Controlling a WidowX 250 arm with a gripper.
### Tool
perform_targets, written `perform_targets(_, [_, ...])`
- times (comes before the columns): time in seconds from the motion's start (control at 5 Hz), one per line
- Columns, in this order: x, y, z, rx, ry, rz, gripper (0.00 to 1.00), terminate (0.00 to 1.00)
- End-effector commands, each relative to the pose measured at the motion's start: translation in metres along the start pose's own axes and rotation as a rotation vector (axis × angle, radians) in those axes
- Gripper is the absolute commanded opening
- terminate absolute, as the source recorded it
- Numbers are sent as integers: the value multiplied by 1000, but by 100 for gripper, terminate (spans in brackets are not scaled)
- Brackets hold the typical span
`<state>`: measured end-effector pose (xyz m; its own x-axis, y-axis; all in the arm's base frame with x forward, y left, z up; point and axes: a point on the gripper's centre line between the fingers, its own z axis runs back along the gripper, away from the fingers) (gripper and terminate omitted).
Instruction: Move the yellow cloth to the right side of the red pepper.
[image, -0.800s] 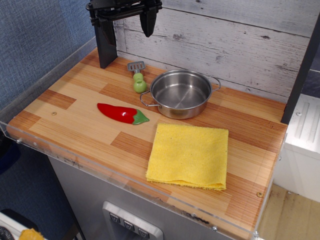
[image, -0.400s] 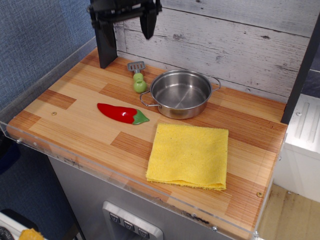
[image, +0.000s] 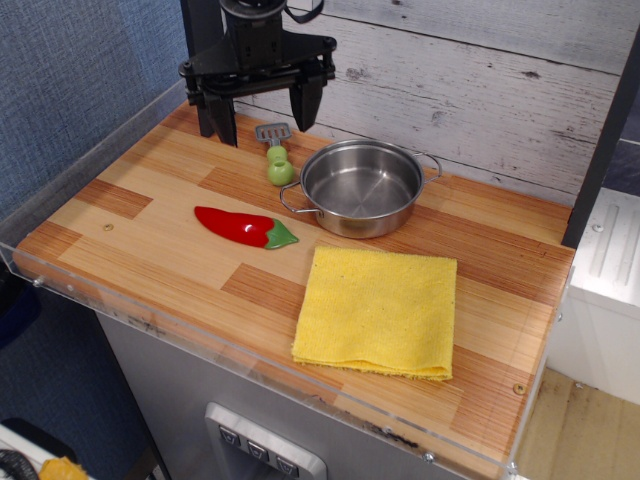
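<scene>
The yellow cloth lies flat and folded on the wooden counter near the front right, just right of and below the red pepper. The pepper lies on its side at centre left, its green stem cap pointing right toward the cloth. My gripper hangs at the back left above the counter, fingers wide open and empty, far from the cloth and over the spatula.
A steel pot stands behind the cloth at the back centre. A small spatula with a pale green handle lies left of the pot. A clear plastic rim runs along the counter's front edge. A plank wall stands behind.
My gripper has come down from the top of the frame and now sits lower, over the spatula. The cloth, pepper and pot have not moved.
</scene>
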<state>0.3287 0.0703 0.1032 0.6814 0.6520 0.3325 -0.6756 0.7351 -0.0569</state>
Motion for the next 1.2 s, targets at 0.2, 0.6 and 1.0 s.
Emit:
perform_targets(0.2, [-63,0,15,-105,-38,-173,100,0])
perform_targets(0.6, [-102,-16,-1,-95,40,-257,100,0])
perform_targets(1.0, [-125,-40,-23,-81,70,-340,100,0])
